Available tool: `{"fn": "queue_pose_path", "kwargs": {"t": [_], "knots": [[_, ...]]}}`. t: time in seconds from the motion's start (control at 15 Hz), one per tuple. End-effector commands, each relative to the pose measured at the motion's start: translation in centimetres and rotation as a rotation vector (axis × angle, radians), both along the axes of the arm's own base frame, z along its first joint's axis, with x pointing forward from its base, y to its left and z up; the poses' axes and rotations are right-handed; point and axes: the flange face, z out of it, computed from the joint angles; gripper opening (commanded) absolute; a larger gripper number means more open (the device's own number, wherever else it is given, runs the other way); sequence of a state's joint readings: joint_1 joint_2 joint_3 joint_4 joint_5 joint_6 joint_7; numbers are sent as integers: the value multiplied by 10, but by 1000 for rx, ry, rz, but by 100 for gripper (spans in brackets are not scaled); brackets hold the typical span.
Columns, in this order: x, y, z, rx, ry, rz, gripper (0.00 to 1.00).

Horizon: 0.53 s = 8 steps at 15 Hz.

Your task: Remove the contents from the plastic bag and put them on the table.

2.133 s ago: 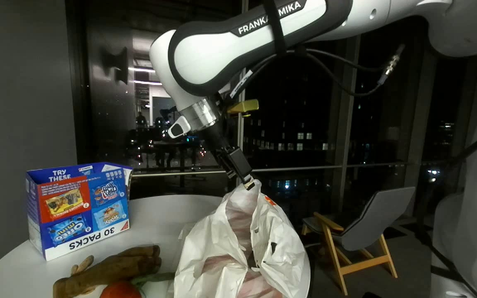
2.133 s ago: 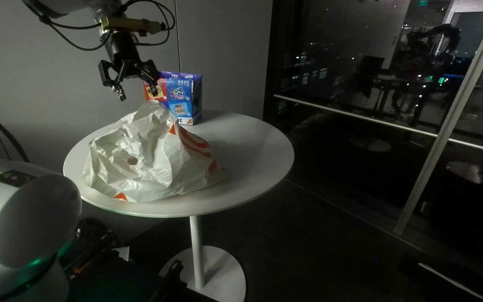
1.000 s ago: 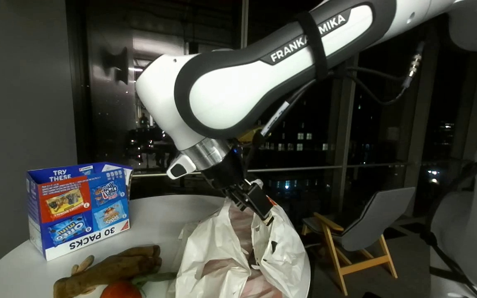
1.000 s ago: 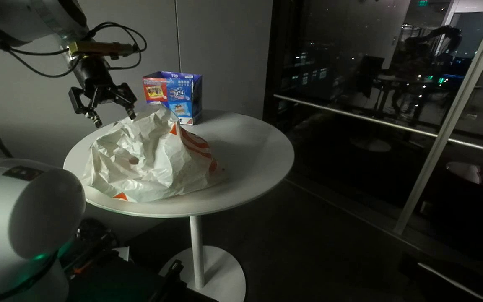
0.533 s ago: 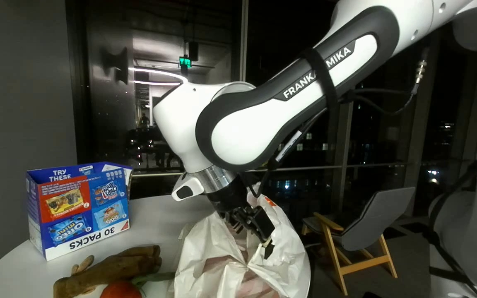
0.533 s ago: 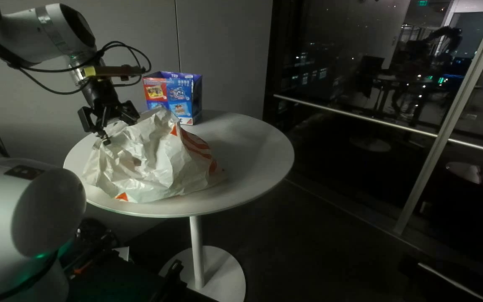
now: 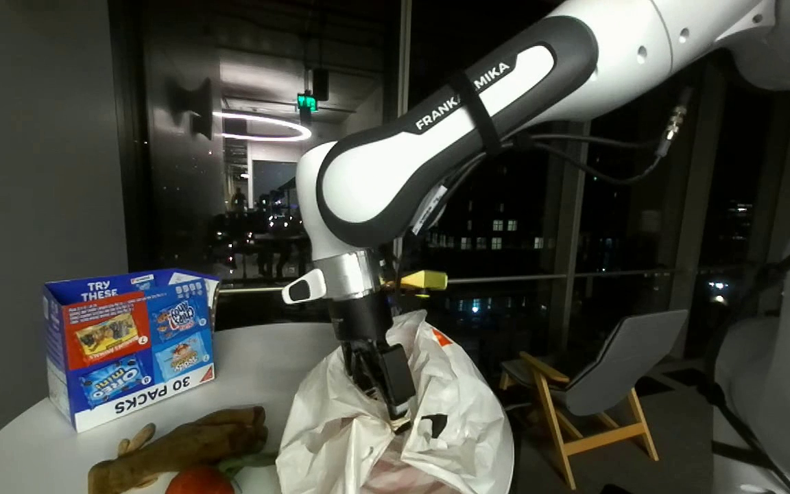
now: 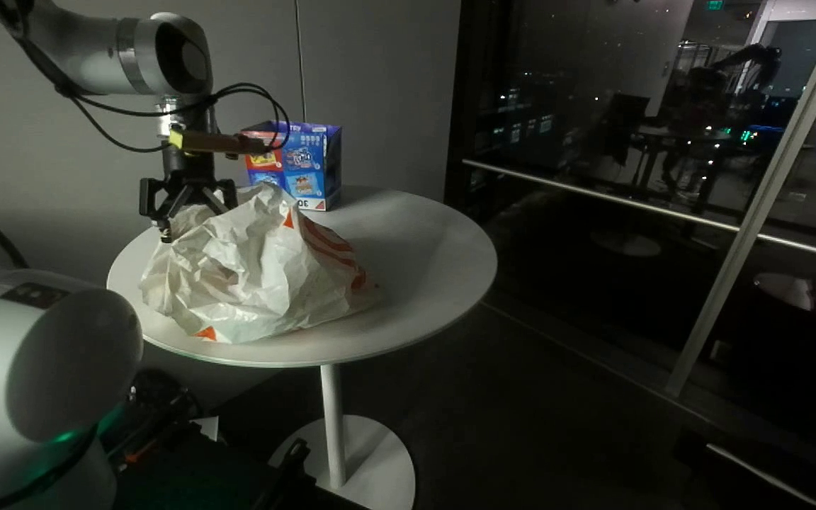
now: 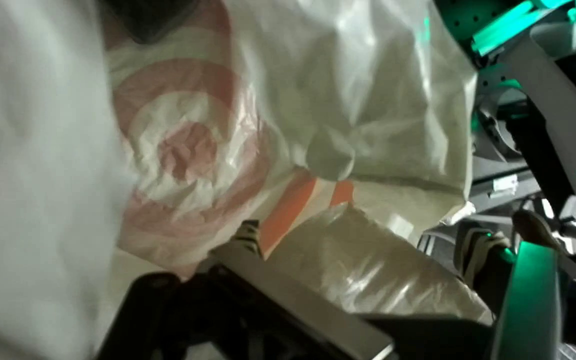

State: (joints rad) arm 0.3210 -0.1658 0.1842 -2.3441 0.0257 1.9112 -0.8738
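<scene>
The white plastic bag with orange marks lies crumpled on the round white table, its opening turned up. It also shows in an exterior view. My gripper points straight down with its fingers in the bag's opening. In an exterior view the gripper has its fingers spread, one tip partly behind the bag. In the wrist view the gripper is apart-fingered, with bag film between and beyond the fingers and red rings printed on the bag. The contents cannot be made out.
A blue snack box stands at the back of the table. A brown lumpy thing, a red round thing and a green thing lie beside the bag. A chair stands beyond the table.
My gripper has come down from above the bag into its opening and has turned from tilted to upright. The bag's mouth has shifted slightly. The fingers have stayed spread.
</scene>
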Motion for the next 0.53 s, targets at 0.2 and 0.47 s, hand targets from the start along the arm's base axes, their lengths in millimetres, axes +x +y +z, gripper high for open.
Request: {"fn": "queue_pose_path", "kwargs": {"t": [0.2, 0.47], "knots": [[41, -2, -25, 33, 39, -111, 100], [59, -6, -50, -120, -16, -80, 100]]}}
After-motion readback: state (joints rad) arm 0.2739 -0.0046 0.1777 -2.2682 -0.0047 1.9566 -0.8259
